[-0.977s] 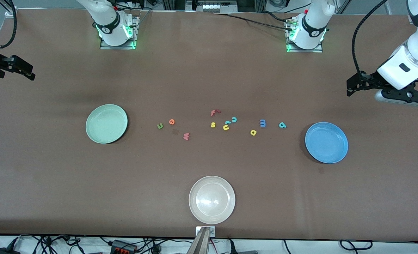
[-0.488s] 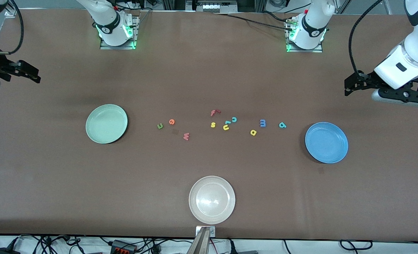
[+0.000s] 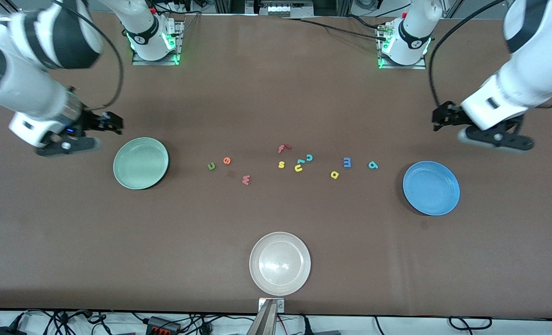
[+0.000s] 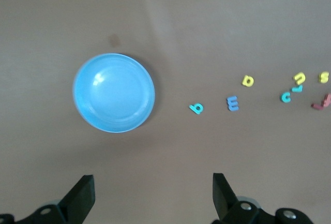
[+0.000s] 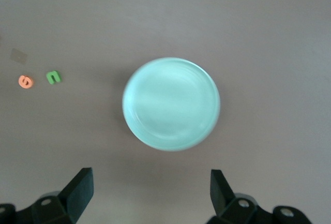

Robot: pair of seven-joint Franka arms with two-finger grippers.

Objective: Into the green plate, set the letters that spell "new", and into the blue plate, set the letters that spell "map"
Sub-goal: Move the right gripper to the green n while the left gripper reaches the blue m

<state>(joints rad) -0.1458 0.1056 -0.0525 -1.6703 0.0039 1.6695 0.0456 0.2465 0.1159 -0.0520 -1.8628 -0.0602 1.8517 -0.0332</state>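
Glossy blue plate, matt table

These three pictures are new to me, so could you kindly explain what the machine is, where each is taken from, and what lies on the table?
Two robot arms work at a brown table. One picture looks down from across it; the others come from cameras on each wrist. The left hand hangs open above the blue plate, the right hand open above the green plate. Neither holds anything. Small foam letters lie between the plates: n, e, w, m, a, p and a few spares. A beige plate sits nearest the camera.
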